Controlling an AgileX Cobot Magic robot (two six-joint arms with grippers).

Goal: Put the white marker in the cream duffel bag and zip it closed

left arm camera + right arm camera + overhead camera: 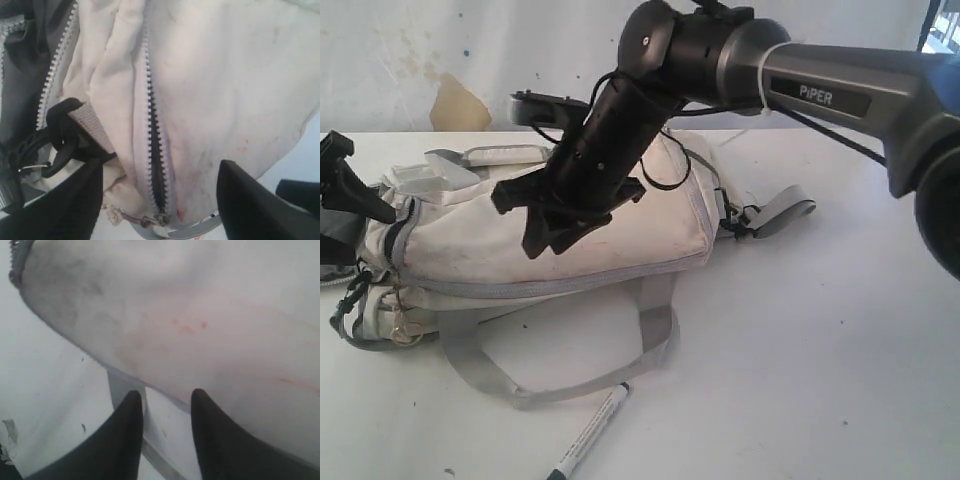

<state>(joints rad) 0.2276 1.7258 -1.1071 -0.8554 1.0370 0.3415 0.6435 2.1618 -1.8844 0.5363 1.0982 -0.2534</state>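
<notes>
While the white, black-capped marker (592, 432) lies on the counter (800, 350), well apart from both, left fingers (250, 205) gape empty and right fingers (125, 440) stand half-open, empty, at the bag (470, 250).

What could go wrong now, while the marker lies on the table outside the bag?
1. The white marker lies close to the grey strap, so a grasp there may catch the strap too.
2. The zipper of the cream duffel bag gapes only narrowly in the left wrist view, so the marker may not slide in easily.
</notes>
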